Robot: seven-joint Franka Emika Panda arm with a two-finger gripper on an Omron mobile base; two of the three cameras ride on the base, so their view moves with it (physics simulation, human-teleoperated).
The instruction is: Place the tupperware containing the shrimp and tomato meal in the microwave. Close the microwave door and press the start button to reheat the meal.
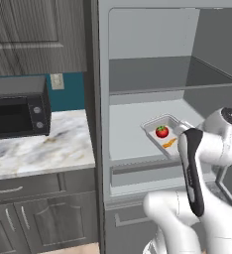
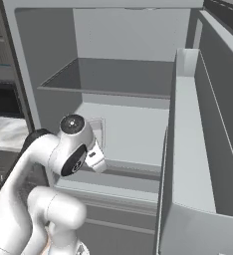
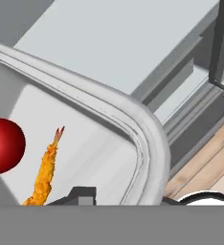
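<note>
Straddling the tupperware (image 3: 133, 119) rim, gripper (image 3: 128, 198) jaws' spread and grip cannot be told

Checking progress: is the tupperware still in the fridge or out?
In. The tupperware sits on the fridge shelf, with tomato and shrimp inside.

Arm hides tupperware (image 1: 160, 123) near corner; tomato (image 3: 4, 146) cut by hand view's edge
</note>
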